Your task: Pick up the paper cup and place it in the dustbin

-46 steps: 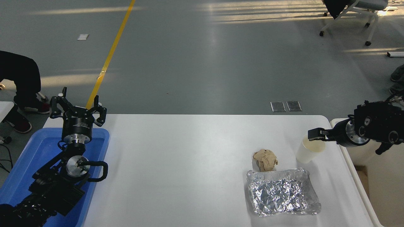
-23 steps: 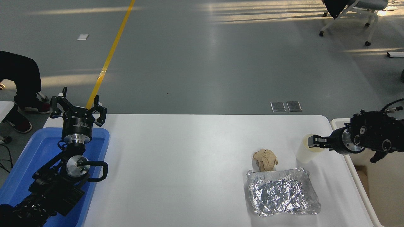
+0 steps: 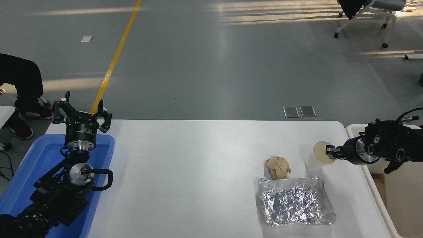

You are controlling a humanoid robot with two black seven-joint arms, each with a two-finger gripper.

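Paper cup [image 3: 318,160] now leans toward the table's middle, mouth tipped toward the right claw [image 3: 330,154]. A second ago it stood near upright with the claw above the rim. Since then the claw has dropped and its tips sit at the rim's right edge, apparently one inside the mouth and one outside. The cup's base has slid a little left on the surface [image 3: 198,172].

Claw state: looks pinched on the rim wall, so I read it as clenched on the cup. Contact is small in this view, so confidence is moderate.

What it means: the grasp phase looks about done, and the lift has not started, since the cup bottom seems to rest on the surface. The tilt suggests the rim is being pushed or dragged rather than cleanly held. A thin paper wall may buckle or slip out on lift.

Dustbin [image 3: 370,178] sits just off the right edge of the surface, under the right arm, so the carry is short. Next step, in my view: lift straight up, swing right, release over the bin.

Crumpled paper ball [image 3: 277,167] and the foil tray [image 3: 295,201] are near the cup, not touching it. Left claw [image 3: 81,114] is parked over the blue tray [image 3: 19,185], fingers spread.
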